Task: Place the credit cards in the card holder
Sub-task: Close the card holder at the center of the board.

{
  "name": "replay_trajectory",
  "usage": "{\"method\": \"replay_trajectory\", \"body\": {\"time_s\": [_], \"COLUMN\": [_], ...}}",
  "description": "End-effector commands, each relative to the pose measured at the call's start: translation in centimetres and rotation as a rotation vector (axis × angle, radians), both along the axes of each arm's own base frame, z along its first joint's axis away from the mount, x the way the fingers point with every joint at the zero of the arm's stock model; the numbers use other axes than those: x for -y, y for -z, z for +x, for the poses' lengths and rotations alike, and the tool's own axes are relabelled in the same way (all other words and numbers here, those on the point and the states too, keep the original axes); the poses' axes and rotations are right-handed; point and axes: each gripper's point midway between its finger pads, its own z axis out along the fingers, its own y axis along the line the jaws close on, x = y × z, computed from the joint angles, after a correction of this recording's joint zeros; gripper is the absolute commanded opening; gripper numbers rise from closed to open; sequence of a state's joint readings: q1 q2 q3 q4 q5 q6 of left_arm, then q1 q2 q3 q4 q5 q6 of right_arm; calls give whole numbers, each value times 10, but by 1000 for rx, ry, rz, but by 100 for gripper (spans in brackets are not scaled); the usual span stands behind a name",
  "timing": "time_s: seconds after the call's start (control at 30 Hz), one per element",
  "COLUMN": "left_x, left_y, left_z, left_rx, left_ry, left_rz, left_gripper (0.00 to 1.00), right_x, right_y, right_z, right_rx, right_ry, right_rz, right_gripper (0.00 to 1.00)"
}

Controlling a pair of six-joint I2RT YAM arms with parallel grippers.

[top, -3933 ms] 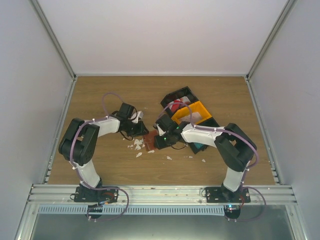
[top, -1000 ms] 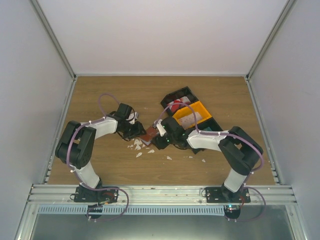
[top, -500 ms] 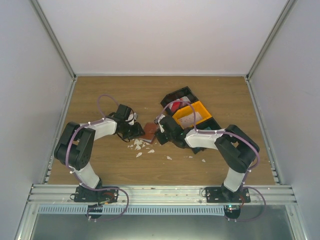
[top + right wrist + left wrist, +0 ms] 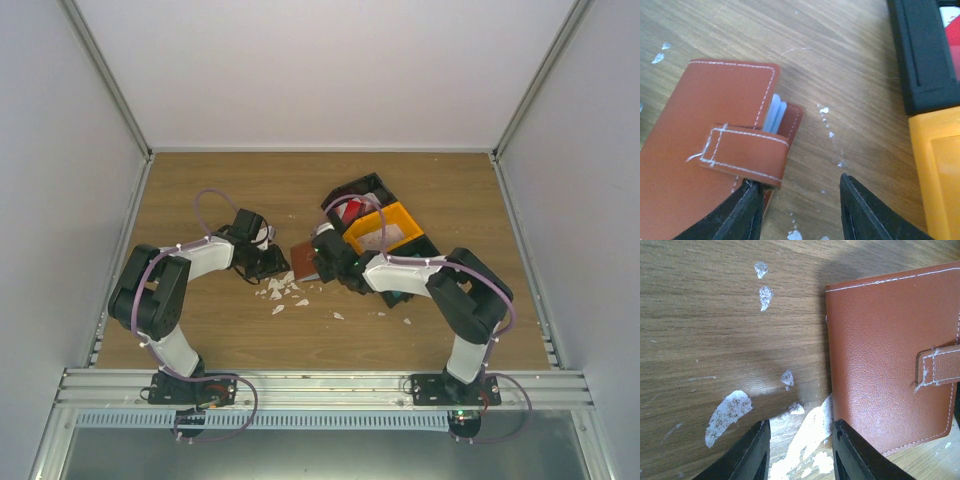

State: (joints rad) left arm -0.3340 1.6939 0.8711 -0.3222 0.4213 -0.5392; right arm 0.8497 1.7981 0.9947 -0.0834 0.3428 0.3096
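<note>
The card holder (image 4: pixel 303 258) had shifted up-frame toward the bins (image 4: pixel 408 216); it lay folded on the bench at frame centre; left tool (image 4: pixel 800 450) and right tool (image 4: pixel 800 200) stood half open, empty; credit cards (image 4: pixel 352 211) not yet loaded.

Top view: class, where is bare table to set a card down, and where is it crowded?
Free: the far-left table between back wall and left arm; the near strip between white scraps and front rail. Crowded: the centre, where left gripper and right gripper flank the card holder, bins beside it.
</note>
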Motion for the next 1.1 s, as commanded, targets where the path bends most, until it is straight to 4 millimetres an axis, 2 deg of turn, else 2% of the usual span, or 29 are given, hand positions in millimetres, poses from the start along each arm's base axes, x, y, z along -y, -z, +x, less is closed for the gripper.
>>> {"method": "replay_trajectory", "body": {"time_s": [0.0,0.1,0.23,0.33,0.5,0.63,0.87,1.07], "left_x": [-3,1,3,5,8,7,1,3], "left_y": [-1,-14,-18,-15,-13,-9,0,1], "left_z": [-2,5,10,13,16,15,12,11], "left_rx": [16,55,70,65,67,59,40,39], "left_ry": [-1,-6,-10,-10,-5,-8,-16,-10], "left_rz": [7,-20,-31,-34,-52,-41,-2,-13], "left_gripper": [38,40,42,42,42,41,41,41], "right_x": [-16,-32,-42,-47,-56,-48,-12,-11], "right_y": [1,0,-7,-12,-9,-11,-17,-12], "right_z": [-5,-12,-5,3,7,16,32,35], "right_rx": [-14,-45,-42,-26,-30,9,85,114], "right_ry": [-77,-144,-161,-156,-172,-131,-2,-27], "right_rz": [17,95,172,193,226,177,-25,-96], "right_gripper": [43,43,41,36,23,13,14,4]}}
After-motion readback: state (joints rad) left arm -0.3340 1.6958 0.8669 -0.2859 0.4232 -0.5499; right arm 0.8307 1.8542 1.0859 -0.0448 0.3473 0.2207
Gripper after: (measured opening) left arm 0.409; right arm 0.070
